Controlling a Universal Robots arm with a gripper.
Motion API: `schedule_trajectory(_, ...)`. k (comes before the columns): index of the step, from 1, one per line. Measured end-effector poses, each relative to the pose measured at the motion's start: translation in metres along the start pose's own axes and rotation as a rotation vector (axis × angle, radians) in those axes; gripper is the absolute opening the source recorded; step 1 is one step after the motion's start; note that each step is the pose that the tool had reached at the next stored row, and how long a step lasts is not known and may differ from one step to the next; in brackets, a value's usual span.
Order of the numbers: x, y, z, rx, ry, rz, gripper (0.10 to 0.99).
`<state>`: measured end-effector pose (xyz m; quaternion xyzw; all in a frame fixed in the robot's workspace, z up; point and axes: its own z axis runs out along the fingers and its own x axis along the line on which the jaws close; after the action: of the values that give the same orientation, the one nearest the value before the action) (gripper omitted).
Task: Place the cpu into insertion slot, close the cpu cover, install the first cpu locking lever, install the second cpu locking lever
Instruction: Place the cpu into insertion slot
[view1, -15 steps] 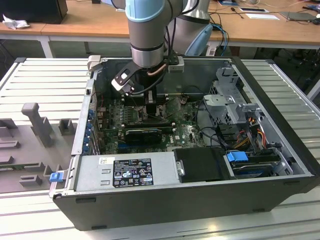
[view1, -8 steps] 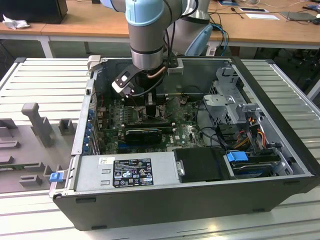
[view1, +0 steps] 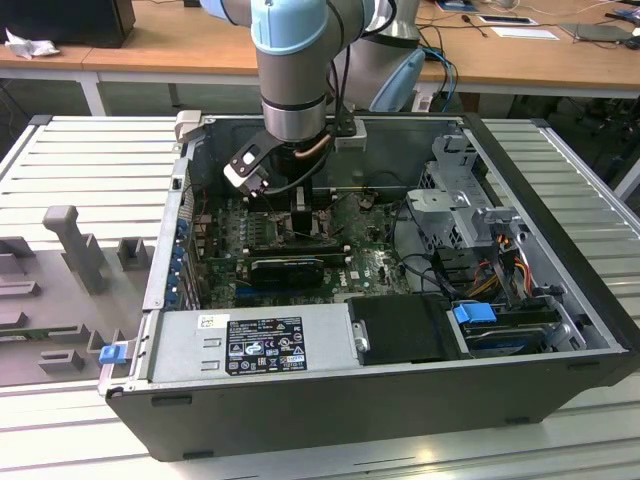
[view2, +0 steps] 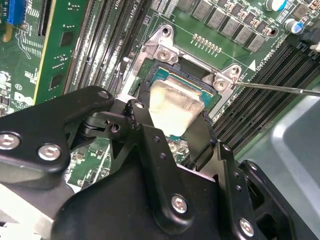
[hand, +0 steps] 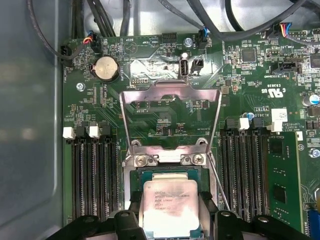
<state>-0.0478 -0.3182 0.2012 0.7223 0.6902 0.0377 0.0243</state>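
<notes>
The gripper is clamped on the cpu by 2 edges, at the insertion slot. The cpu cover stands open just beyond. Memory slots flank both sides, with a thin lever rod beside.

A ribbed grey metal table spans the scene. Beyond the table's far edge stands a wooden desk with white legs, bearing a black box and crumpled paper.
</notes>
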Motion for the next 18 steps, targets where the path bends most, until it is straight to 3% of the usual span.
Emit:
schedule_trajectory(2,0.0001,0.0,0.0001,0.0,0.0002,0.0,0.604)
schedule_trajectory(10,0.0001,0.0004,-0.0042,0.0,-0.0001,0.0,0.588)
schedule_trajectory(13,0.0002,0.0005,-0.0057,0.0,-0.0001,0.0,0.4)
schedule_trajectory(14,0.0002,0.0006,-0.0061,0.0,-0.0001,0.0,0.4)
schedule_trajectory(18,0.0003,0.0008,-0.0087,0.0,-0.0004,0.0,0.157)
